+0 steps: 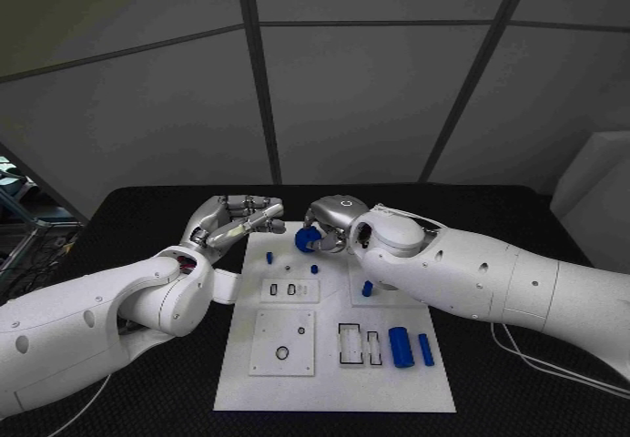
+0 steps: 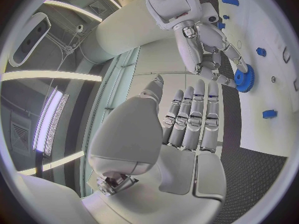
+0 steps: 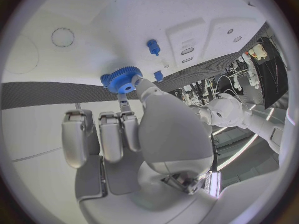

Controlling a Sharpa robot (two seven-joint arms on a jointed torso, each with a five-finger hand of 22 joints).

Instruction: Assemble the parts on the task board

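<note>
Right hand (image 1: 339, 228) pinches a blue gear (image 1: 308, 239) between thumb and fingertip, over the far end of the white board (image 1: 263, 382). Left hand (image 1: 234, 218) just beside it, fingers straight, close together, holding nothing. Black table (image 1: 157, 209); grey panelled walls behind.

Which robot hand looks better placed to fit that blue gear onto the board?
The right robot hand, probably: it holds the gear just above the board. The left robot hand is empty, off the board's edge.
</note>
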